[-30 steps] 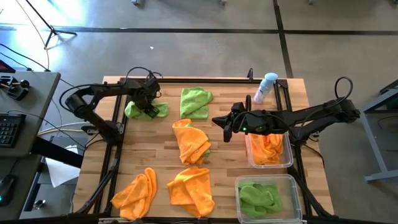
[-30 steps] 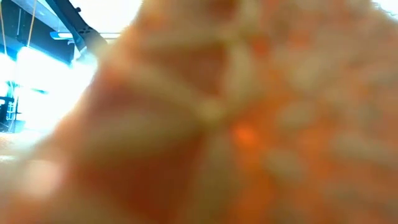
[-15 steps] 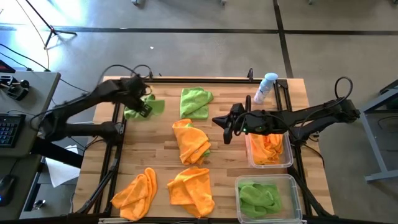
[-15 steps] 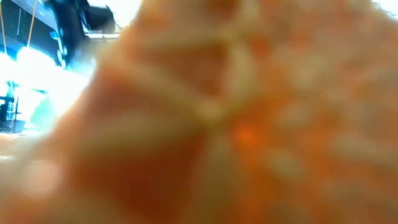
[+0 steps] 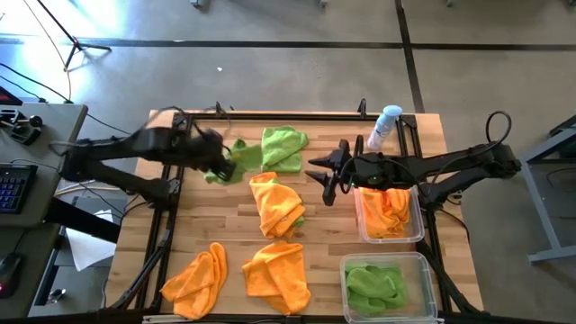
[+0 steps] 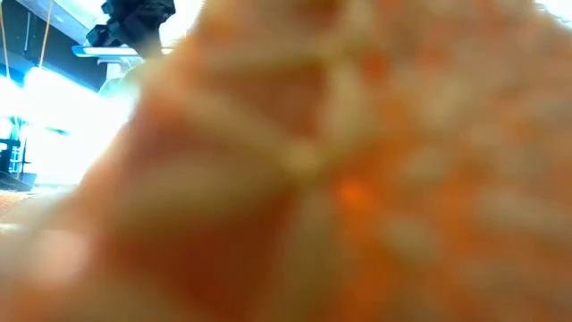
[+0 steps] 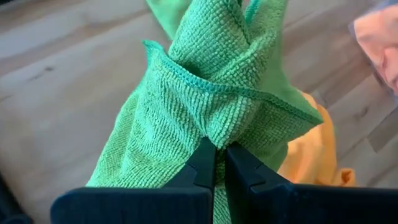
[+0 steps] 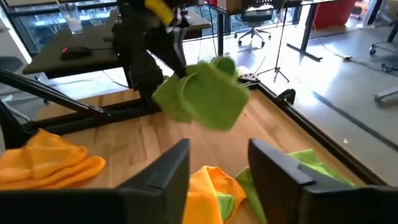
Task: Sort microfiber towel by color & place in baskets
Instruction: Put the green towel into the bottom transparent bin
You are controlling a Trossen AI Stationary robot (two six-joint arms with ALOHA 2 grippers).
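Left gripper (image 7: 219, 163) is clamped on a green towel (image 5: 236, 160), which I see hanging above the table (image 5: 207, 225) near its far edge, beside another green towel (image 5: 283, 147) lying flat. My right gripper (image 8: 219, 163) hovers with fingers spread above the table's middle, just beside the basket (image 5: 364, 229) of orange towels, while the nearer basket (image 5: 423, 270) holds green ones. An orange pile (image 5: 277, 205) lies centre, and two more orange towels (image 5: 274, 274) near the front.
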